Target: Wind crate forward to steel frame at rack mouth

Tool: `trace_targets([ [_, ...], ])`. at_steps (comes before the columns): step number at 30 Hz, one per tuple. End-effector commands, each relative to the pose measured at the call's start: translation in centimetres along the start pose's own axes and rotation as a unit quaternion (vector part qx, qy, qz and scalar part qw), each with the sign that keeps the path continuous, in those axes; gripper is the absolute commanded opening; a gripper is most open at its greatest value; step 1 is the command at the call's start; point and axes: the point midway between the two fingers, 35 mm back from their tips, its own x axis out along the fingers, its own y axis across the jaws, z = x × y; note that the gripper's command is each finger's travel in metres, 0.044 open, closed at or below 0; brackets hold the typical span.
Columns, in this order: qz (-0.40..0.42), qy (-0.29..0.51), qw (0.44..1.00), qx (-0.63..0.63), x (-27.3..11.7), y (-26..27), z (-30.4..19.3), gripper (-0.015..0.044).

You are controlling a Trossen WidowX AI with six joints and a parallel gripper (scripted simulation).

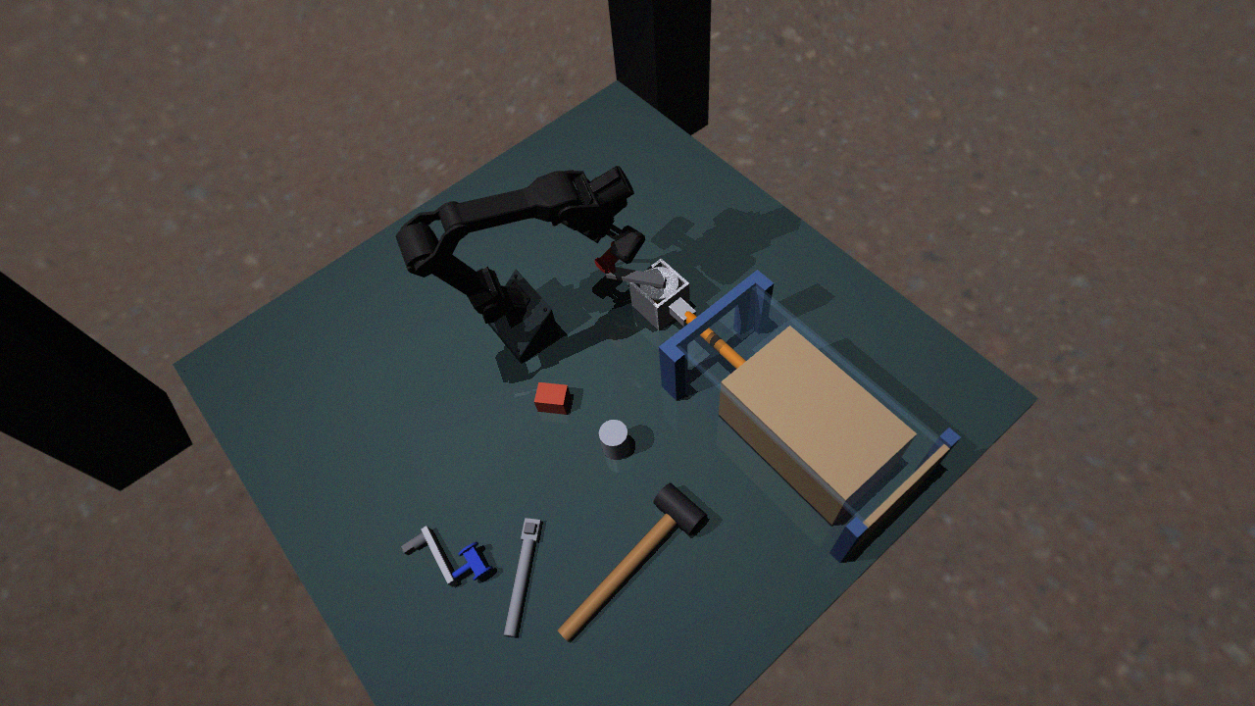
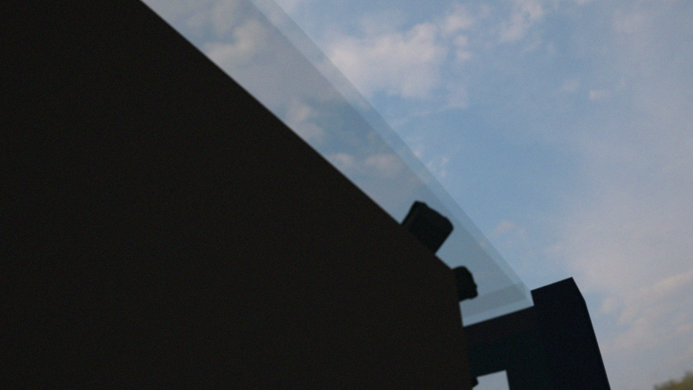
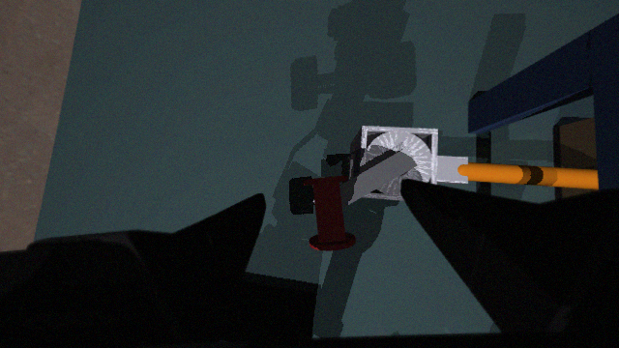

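My gripper [image 1: 616, 254] [image 3: 334, 188] is open, with its fingers spread either side of the red grip [image 1: 603, 263] [image 3: 330, 213] in the wrist view; nothing is held. The grip is on the grey crank arm [image 1: 640, 277] [image 3: 387, 171], which lies across the top of the winch [image 1: 650, 307] [image 3: 434, 145]. The key and the hole are hidden. An orange strap [image 1: 724, 346] [image 3: 498, 172] runs from the winch to the tan crate [image 1: 816, 403] [image 3: 577, 140]. The crate looks flat, with a gap between its front and the blue mouth frame [image 1: 715, 307] [image 3: 532, 92].
A red block [image 1: 551, 396] and a grey cylinder [image 1: 613, 434] stand mid-bench. A blue-gripped crank [image 1: 438, 554], a grey bar tool [image 1: 519, 583] and a mallet [image 1: 619, 575] lie near the front. Clear panels [image 2: 368, 160] flank the crate; the exterior view is mostly blocked.
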Motion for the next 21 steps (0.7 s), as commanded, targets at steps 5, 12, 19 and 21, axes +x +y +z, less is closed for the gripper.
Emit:
trace_targets([
  [5, 0.002, 0.000, 1.000, -0.001, 1.2, 0.0, -0.5, 0.0440],
  [12, 0.002, 0.001, 1.000, -0.001, 2.2, 0.0, -0.9, 0.0440],
  [19, 0.003, 0.001, 1.000, -0.001, 3.3, 0.0, -1.4, 0.0440],
  [21, 0.003, 0.001, 1.000, -0.001, 3.6, 0.0, -1.6, 0.0440],
])
